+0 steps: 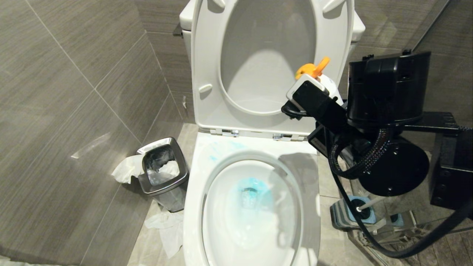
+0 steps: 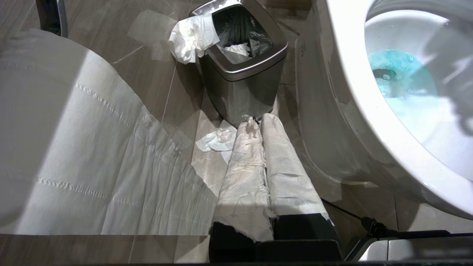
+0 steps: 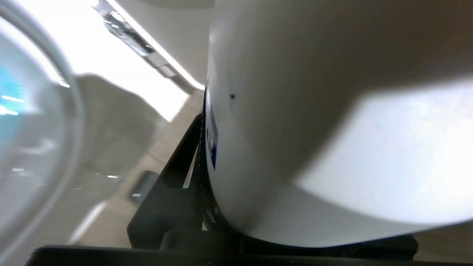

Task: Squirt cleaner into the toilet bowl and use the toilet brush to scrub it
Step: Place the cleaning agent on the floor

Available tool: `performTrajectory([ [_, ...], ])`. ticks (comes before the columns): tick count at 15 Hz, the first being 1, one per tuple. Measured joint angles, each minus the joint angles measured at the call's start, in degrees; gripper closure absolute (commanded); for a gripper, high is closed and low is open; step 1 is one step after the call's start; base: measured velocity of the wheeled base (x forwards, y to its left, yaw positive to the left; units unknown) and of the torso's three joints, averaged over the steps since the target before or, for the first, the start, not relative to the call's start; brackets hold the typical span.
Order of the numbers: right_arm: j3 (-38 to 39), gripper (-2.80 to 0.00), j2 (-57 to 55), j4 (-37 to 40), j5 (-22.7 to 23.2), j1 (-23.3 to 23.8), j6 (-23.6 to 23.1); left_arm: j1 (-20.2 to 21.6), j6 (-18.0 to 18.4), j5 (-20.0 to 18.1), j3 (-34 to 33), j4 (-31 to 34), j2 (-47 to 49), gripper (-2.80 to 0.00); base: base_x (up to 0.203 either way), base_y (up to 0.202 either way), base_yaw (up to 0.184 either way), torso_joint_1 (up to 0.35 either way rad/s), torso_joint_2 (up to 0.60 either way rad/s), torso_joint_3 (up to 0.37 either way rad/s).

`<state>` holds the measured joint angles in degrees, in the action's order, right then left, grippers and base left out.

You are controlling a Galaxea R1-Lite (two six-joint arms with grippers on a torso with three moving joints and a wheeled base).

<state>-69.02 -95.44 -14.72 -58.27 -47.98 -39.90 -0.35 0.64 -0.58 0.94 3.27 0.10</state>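
The toilet bowl (image 1: pixel 196 192) stands open, seat and lid raised, with blue liquid (image 1: pixel 255 188) pooled in its water. Above and to the right of the bowl, in front of the raised seat, my right gripper (image 1: pixel 314 88) is shut on the cleaner (image 1: pixel 331 85), a white bottle whose orange cap (image 1: pixel 312 69) points up. The right wrist view is filled by the cleaner (image 3: pixel 314 129), a strip of blue label (image 3: pixel 211 136) against a black finger (image 3: pixel 177 162). The toilet brush (image 1: pixel 371 202) sits in its blue-grey holder (image 1: pixel 342 218) on the floor right of the toilet. My left gripper (image 2: pixel 255 118) hangs shut and empty beside the toilet bowl (image 2: pixel 351 92).
A steel waste bin (image 1: pixel 162 170) with crumpled tissue stands left of the toilet, and more tissue (image 1: pixel 166 229) lies on the floor. A stitched white cloth fills one side of the left wrist view. Tiled walls close in on the left and behind.
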Motion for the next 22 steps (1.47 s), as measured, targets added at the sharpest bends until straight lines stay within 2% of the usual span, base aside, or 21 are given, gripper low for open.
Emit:
performTrajectory([
  [1,0.12,0.00,0.85,2.68,1.73,0.13,4.25,0.00,-0.03,0.03,0.00,-0.01,0.00,0.00,0.000,0.000,0.000,0.000,0.00,0.000],
  [4,0.25,0.00,4.68,13.51,11.33,0.26,17.94,0.00,-0.02,0.14,0.02,-0.01,0.00,0.00,0.000,0.000,0.000,0.000,0.00,0.000],
  [6,0.25,0.00,7.04,15.31,13.47,1.01,24.05,0.00,-0.02,0.13,0.02,0.00,0.00,0.00,0.000,0.000,0.000,0.000,0.00,0.000],
  [10,1.34,0.00,10.76,16.09,14.48,3.39,32.66,0.00,-0.04,0.12,0.02,0.00,0.00,0.00,0.000,0.000,0.000,0.000,0.00,0.000],
  [12,4.06,0.00,12.83,16.09,16.23,5.93,35.07,0.00,-0.07,0.12,0.02,0.01,0.00,0.00,0.000,0.000,0.000,0.000,0.00,0.000],
  [16,10.41,0.00,17.89,15.65,22.50,13.97,37.06,0.00,-0.07,0.12,0.02,0.01,0.00,0.00,0.000,0.000,0.000,0.000,0.00,0.000],
  [19,10.55,0.00,18.75,15.30,26.96,19.05,43.75,0.00,-0.01,0.14,0.02,0.01,0.00,0.00,0.000,0.000,0.000,0.000,0.00,0.000],
  [22,10.78,0.00,17.33,12.69,28.11,23.04,48.75,0.00,-0.07,0.14,0.02,-0.01,0.00,0.00,0.000,0.000,0.000,0.000,0.00,0.000],
])
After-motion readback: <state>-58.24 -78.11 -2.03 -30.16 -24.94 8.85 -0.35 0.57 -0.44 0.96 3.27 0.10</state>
